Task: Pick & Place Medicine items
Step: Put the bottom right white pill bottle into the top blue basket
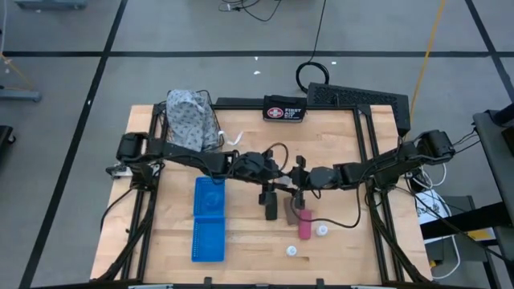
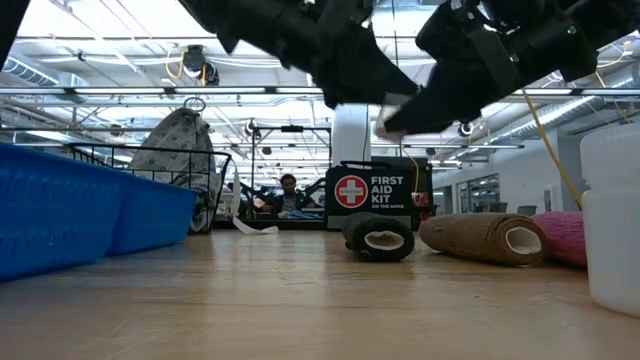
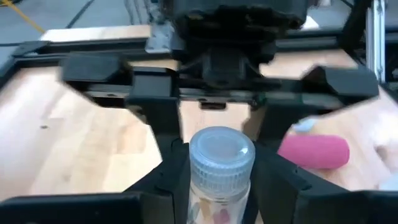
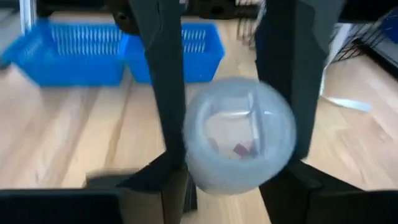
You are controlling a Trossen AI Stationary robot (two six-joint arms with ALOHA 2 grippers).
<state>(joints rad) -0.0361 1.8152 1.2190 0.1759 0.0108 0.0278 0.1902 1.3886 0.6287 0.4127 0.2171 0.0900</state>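
Note:
My two grippers meet above the table's middle, the left gripper (image 1: 280, 172) and the right gripper (image 1: 302, 173) facing each other. A small clear-white bottle with a ribbed cap (image 3: 221, 163) sits between both pairs of fingers, cap end toward the left gripper. Below them on the wood lie the black oblong (image 1: 271, 207), the brown oblong (image 1: 289, 211) and the pink tube (image 1: 306, 225), each on its side. Two more white bottles (image 1: 322, 230) (image 1: 291, 250) stand nearer the front edge. My left gripper (image 3: 219, 190) pinches the bottle's body (image 3: 217, 196) below the cap, one finger on each side. The bottle is lifted clear of the table and its base points away from this gripper. My right gripper (image 4: 224, 186) has its fingers on either side of the bottle's base end (image 4: 239, 134), coming from the table's right. The bottle itself hides the exact place of touch.
A blue two-part basket (image 1: 209, 218) lies left of the items. The black first-aid pouch (image 1: 284, 111) stands at the far edge, and a patterned cloth bag in a wire rack (image 1: 191, 119) sits far left. Bare wood lies at the near left and far right.

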